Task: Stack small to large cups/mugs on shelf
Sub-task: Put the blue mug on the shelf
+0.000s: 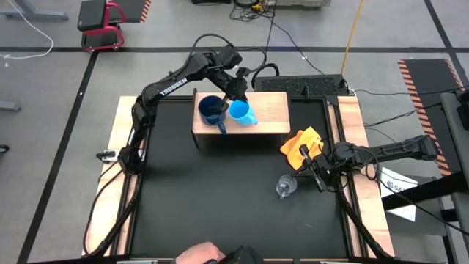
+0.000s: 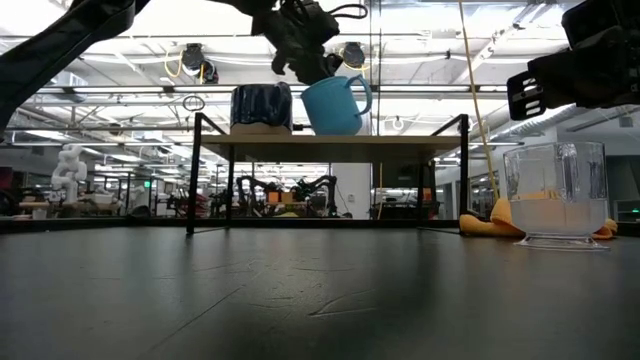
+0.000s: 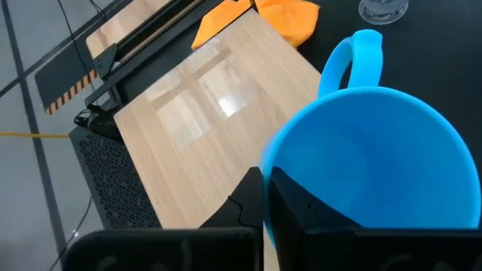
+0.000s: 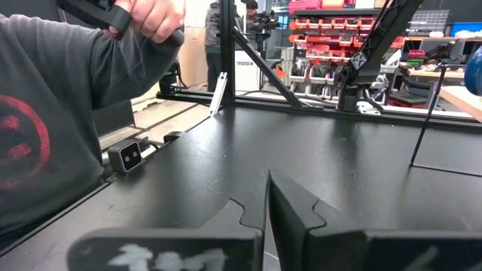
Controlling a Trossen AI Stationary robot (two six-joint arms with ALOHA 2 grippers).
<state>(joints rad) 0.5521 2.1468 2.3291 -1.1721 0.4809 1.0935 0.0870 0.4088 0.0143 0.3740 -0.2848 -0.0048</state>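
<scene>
The left gripper point(image 1: 236, 97) is clamped on the rim of the light sky-blue mug point(image 1: 242, 113), holding it over the shelf point(image 1: 275, 110) just at three o'clock of the large dark navy-blue mug point(image 1: 210, 108), which already stands on the board. The sky-blue mug is tilted and does not look set down or nested yet. The small clear glass cup point(image 1: 285, 186) stands on the table well away, toward five o'clock from the shelf, near the orange-yellow cloth point(image 1: 303, 146), so it is the step left. The right gripper point(image 1: 316, 173) waits closed and empty just beside the glass.

The low view shows the mug's tilt. The left wrist view shows the fingers point(image 3: 290, 207) pinching the rim. The right wrist view shows a person point(image 4: 53, 113) at the table's edge.
</scene>
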